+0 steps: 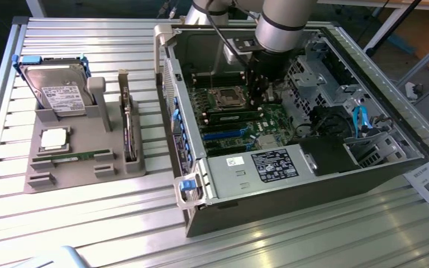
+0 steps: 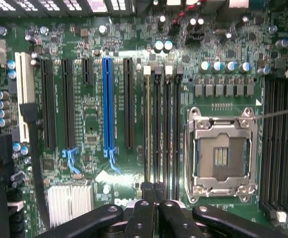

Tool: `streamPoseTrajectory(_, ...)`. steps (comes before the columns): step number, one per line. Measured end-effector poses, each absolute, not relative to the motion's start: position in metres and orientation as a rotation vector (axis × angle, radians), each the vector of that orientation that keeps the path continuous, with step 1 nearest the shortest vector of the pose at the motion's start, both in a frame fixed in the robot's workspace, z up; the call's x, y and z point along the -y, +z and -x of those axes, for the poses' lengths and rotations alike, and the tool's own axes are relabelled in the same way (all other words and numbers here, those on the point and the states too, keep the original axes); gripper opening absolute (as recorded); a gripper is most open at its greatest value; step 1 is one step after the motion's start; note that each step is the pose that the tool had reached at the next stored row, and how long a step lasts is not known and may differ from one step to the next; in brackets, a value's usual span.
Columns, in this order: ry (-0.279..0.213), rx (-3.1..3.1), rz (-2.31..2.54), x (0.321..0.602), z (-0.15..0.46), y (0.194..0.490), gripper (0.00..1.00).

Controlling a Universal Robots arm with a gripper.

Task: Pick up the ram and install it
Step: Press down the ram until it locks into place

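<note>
A green ram stick (image 1: 71, 158) stands on edge in the grey holder (image 1: 80, 178) at the exterior view's left, far from the arm. Inside the open computer case (image 1: 199, 184), my gripper (image 1: 258, 99) hangs low over the motherboard beside the processor socket (image 1: 225, 97). In the wrist view my gripper (image 2: 152, 189) is shut with nothing between its black fingers (image 2: 141, 218), right over the ends of the black memory slots (image 2: 166, 129). A thin stick, seemingly another ram (image 2: 147, 124), stands edge-on in the memory slot nearest the blue slot (image 2: 108, 104). I cannot tell if the fingertips touch it.
The holder also carries a hard drive (image 1: 60, 89), a square silver processor chip (image 1: 54, 138) and an upright dark expansion card (image 1: 129, 131). The socket (image 2: 223, 153) is open and bare. Case walls, a drive cage (image 1: 311, 78) and blue cables (image 1: 360, 120) crowd the arm.
</note>
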State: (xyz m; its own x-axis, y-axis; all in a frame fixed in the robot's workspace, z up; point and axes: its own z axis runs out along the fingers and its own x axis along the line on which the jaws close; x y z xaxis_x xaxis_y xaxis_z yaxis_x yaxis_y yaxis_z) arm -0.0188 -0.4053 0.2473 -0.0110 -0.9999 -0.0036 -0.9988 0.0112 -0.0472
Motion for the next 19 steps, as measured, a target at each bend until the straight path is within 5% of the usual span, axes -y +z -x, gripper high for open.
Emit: streamPoseTrajectory(19,-0.068,-2.198,2.174,0.405,0.046,0.247,0.10)
